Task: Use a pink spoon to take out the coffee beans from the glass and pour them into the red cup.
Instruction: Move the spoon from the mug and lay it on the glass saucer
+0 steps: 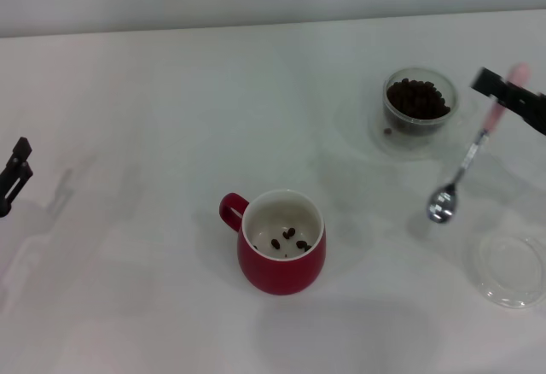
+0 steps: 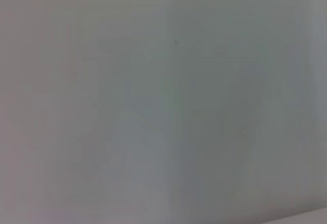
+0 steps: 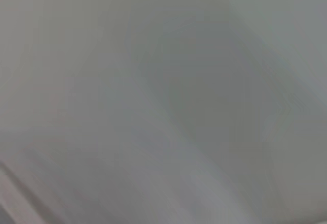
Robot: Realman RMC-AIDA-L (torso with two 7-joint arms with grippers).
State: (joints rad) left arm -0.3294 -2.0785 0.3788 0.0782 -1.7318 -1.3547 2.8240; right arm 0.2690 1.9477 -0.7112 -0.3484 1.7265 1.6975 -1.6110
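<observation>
Both grippers [image 1: 14,172] [image 1: 505,92] are black, angular, blocky.

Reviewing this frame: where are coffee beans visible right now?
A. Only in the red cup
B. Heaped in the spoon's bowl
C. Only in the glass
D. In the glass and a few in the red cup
D: the glass holds a dark heap of coffee beans, a few more lie on the white bottom of the red cup, and the pink spoon bowl looks empty.
</observation>
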